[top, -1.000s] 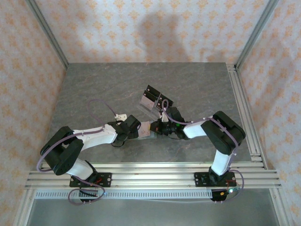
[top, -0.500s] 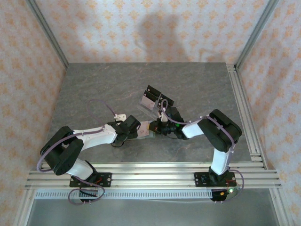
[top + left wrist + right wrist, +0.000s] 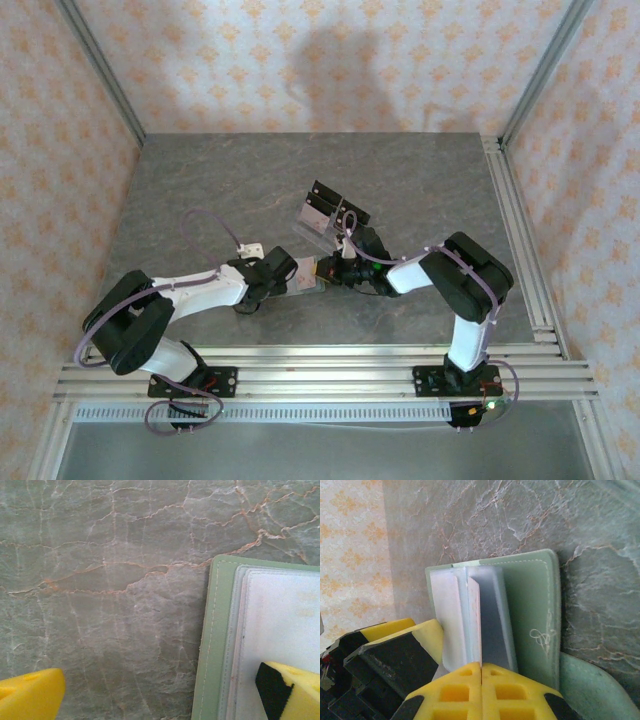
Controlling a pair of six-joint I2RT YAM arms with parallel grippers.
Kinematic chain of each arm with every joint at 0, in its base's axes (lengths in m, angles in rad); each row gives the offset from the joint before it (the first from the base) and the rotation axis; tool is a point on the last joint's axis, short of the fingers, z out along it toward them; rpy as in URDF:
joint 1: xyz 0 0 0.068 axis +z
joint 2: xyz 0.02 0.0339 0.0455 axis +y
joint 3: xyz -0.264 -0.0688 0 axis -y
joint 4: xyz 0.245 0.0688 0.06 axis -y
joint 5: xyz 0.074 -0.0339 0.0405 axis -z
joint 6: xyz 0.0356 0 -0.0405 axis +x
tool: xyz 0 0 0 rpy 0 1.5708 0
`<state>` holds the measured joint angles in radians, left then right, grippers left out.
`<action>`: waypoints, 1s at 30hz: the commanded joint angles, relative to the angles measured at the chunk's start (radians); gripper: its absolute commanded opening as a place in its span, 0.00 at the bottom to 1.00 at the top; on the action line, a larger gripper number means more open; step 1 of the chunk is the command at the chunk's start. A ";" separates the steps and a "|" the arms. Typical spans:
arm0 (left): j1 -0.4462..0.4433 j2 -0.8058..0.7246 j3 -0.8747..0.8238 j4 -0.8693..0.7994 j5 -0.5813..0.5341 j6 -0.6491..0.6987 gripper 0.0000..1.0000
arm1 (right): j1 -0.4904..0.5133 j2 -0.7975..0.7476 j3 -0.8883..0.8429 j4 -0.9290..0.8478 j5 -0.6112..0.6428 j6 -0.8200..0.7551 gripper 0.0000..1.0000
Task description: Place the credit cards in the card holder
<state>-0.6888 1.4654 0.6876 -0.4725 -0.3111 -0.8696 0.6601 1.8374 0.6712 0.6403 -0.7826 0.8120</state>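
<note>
- Desk: grey-green marbled slab with pale pink veins. It is walled by patterned cream-and-orange panels.
- Left arm: white and black, reaching in from the near left corner towards mid-desk.
- Left jaws: released and spread wide, low over the desk. In the left wrist view one yellow fingertip sits over bare stone. The other fingertip, which has a black pad, lies over the top card in the wallet.
- Card holder: sage-green stitched wallet lying flat on the desk between the two wrists, at mid-desk near the front. In the left wrist view its stitched edge frames the cards. In the right wrist view its open face shows, with a loose thread.
- Credit card: pale and thin, lying inside the wallet with the edges of other cards layered beneath it. From the right wrist, one card stands on edge, rising from the wallet's pocket.
- Clear stand: transparent with black tops, tilted, just behind the wallet.
- Right jaws: clenched tight, the yellow fingertips meeting on the near edge of the upright credit card.
- Right arm: black elbow raised, with a white forearm angled left towards the wallet.
- Aluminium rails: running along the right edge of the desk.
</note>
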 commanded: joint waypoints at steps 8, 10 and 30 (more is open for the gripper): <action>-0.005 -0.004 -0.039 -0.091 -0.034 -0.014 1.00 | -0.010 -0.013 0.011 0.010 -0.025 0.011 0.00; -0.004 0.000 -0.039 -0.089 -0.033 -0.014 1.00 | -0.010 -0.017 0.012 0.027 -0.035 0.019 0.00; -0.004 -0.002 -0.052 -0.078 -0.028 -0.013 1.00 | 0.003 0.012 0.028 0.133 -0.047 0.058 0.00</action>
<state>-0.6922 1.4590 0.6769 -0.4747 -0.3225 -0.8749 0.6582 1.8374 0.6716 0.7029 -0.8276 0.8646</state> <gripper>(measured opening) 0.998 0.040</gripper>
